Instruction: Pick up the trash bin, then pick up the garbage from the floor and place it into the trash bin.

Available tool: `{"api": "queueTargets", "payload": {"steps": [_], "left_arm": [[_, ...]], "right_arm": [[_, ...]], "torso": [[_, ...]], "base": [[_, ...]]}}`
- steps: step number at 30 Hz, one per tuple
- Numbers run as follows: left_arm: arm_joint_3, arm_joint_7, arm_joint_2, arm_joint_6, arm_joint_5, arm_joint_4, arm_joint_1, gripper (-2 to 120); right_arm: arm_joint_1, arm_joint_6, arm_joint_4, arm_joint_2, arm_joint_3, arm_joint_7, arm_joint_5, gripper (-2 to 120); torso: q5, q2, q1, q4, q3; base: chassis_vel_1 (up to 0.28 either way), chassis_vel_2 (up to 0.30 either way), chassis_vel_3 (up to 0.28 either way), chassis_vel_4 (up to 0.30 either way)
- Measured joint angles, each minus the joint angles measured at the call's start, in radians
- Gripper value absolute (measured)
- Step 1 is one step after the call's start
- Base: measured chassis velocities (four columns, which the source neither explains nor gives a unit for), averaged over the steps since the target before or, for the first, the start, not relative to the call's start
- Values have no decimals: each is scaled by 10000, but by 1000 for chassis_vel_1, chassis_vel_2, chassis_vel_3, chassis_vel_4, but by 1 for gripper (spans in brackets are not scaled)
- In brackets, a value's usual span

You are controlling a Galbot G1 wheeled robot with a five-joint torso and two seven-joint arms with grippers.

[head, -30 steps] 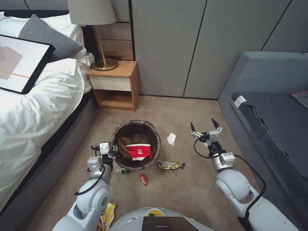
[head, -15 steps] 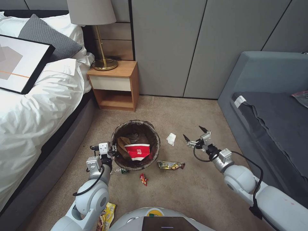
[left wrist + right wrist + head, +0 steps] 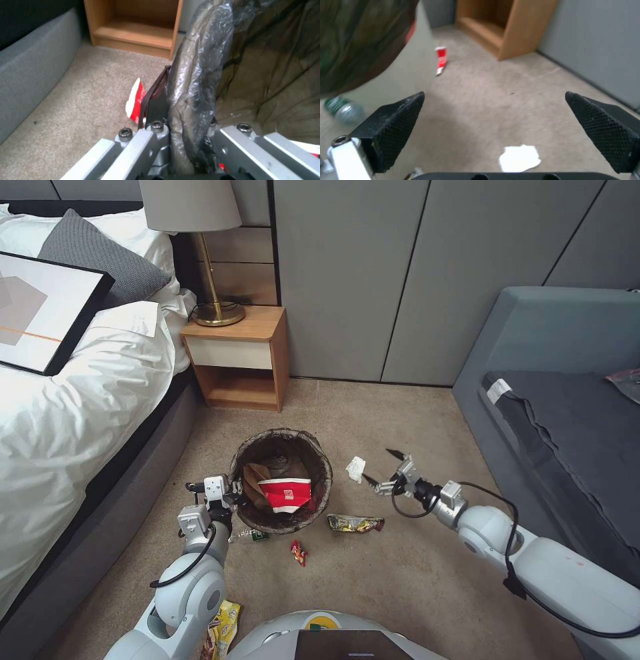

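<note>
The trash bin [image 3: 320, 463], white with a dark liner over its rim, is held at its near-left rim by my left gripper [image 3: 230, 491], which is shut on it. The left wrist view shows the fingers [image 3: 156, 110] clamped over the liner-wrapped rim [image 3: 196, 82]. A red-and-white cup [image 3: 287, 495] and tan paper [image 3: 257, 477] lie inside. My right gripper [image 3: 378, 465] is open, low and just right of the white tissue wad [image 3: 356, 469]. The right wrist view shows the tissue [image 3: 519, 158] below the spread gripper [image 3: 493, 97].
On the carpet lie a gold wrapper [image 3: 355, 523], a tiny red wrapper [image 3: 298, 553], a green-labelled bottle [image 3: 252, 536] and a yellow snack bag [image 3: 223, 630]. A nightstand [image 3: 240, 357] stands behind, the bed [image 3: 80, 400] left, a grey sofa [image 3: 560, 407] right.
My right arm has swung down and to the left, bringing its open gripper close to the tissue. The left gripper stays shut on the bin's rim.
</note>
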Motion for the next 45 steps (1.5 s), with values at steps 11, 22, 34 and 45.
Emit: {"api": "queueTargets", "payload": {"steps": [11, 22, 34, 45], "left_arm": [[-74, 0, 42, -4, -79, -4, -79, 4], [-99, -5, 14, -6, -124, 58, -176, 4], [-121, -10, -46, -7, -143, 127, -242, 4], [-150, -16, -67, -11, -162, 133, -249, 4]], "right_arm": [[1331, 310, -1488, 424, -1831, -855, 4, 100], [1733, 488, -2644, 915, -2600, -1155, -345, 100], [1772, 557, -3374, 1545, -3001, -1263, -667, 100], [1755, 674, -4333, 2234, -3218, -1324, -918, 100]], "torso": [[-4, 0, 0, 1, 0], [-3, 0, 0, 1, 0], [-4, 0, 0, 0, 0], [-3, 0, 0, 1, 0]], "base": [[0, 0, 0, 0], [0, 0, 0, 0], [0, 0, 0, 0], [0, 0, 0, 0]]}}
